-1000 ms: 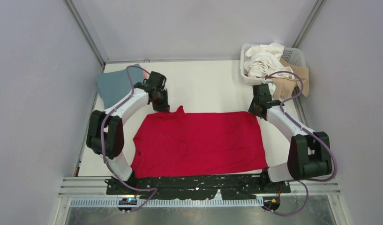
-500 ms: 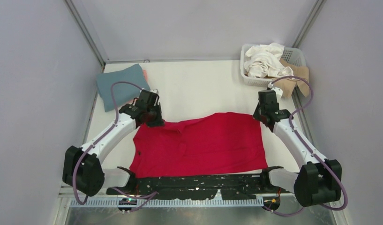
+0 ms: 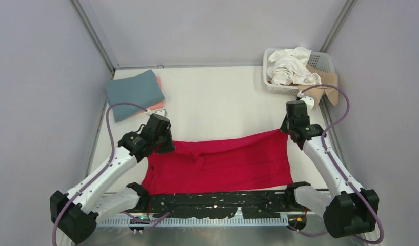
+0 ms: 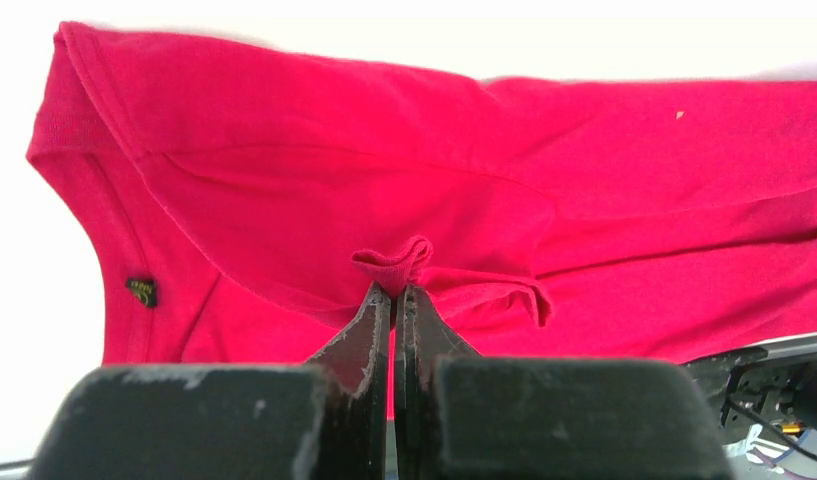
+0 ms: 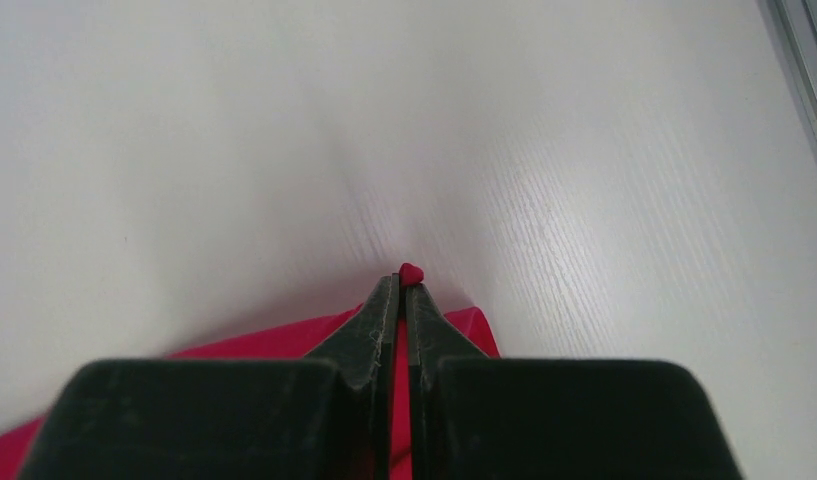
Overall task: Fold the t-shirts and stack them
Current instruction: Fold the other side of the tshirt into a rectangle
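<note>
On the near half of the table, the red t-shirt lies spread. Jaws of the left gripper are clamped on its far left edge, and those of the right gripper on its far right corner. A folded teal-blue t-shirt lies far left.

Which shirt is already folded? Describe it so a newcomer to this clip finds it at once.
Start at the white table and go to its far left corner, across from the basket. There lies a folded teal shirt, on a pink one that shows only at its edge. It is the sole blue-grey piece; the red shirt is spread at the near edge.
</note>
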### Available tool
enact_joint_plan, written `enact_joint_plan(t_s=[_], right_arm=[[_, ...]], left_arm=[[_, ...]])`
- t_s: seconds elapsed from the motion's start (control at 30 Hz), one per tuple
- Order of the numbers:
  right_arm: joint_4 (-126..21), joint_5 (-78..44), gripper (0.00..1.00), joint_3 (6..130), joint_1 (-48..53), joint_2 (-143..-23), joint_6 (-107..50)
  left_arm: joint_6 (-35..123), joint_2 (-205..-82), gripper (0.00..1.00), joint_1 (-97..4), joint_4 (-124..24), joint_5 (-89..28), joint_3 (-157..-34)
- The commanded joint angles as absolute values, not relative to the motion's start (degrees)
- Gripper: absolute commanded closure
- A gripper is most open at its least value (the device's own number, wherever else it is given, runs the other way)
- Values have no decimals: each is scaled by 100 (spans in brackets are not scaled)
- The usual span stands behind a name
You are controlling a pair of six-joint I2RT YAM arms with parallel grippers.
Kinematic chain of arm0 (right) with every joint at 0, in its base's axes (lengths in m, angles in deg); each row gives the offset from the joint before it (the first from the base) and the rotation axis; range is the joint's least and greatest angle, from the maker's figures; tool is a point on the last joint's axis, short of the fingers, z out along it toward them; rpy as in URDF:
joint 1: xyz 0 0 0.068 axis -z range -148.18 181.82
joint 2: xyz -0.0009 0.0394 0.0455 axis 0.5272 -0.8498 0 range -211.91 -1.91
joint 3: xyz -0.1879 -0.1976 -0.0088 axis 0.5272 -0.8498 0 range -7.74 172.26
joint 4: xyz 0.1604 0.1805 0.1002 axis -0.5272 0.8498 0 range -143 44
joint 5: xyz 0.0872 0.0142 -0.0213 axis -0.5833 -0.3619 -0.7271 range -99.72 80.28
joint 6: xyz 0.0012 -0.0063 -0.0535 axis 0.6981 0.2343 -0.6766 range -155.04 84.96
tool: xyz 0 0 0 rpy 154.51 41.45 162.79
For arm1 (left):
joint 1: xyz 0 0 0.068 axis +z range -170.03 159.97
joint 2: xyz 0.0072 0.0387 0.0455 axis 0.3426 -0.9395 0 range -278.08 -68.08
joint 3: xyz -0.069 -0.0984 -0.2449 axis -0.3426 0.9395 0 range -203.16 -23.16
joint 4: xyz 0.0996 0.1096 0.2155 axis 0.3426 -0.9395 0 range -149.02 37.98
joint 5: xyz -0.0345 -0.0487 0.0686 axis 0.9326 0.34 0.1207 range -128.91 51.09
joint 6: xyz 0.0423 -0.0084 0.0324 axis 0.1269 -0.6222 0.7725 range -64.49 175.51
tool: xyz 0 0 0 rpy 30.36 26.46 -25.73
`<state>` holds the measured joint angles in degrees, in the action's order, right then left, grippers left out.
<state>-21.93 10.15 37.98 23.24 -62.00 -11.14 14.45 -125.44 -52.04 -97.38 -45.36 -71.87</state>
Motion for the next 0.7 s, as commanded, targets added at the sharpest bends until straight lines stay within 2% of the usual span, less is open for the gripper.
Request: enact_joint_plan(t_s=[0.0,0.33,0.67], right_arm=[[-2158,1189,91,3776,2292,-5988,-1183],[-2000,1087,91,3645,2294,-5658,-1198],[-1676,1045,90,3263,2294,-5437,-959]], left_arm=[[976,-12174,100,-5427,-10230,-4965,-6958],[813,-11503,100,-5593,-10475,-4979,-6743],[767,-11375,100,-5746,-10393,-4699,-6260]])
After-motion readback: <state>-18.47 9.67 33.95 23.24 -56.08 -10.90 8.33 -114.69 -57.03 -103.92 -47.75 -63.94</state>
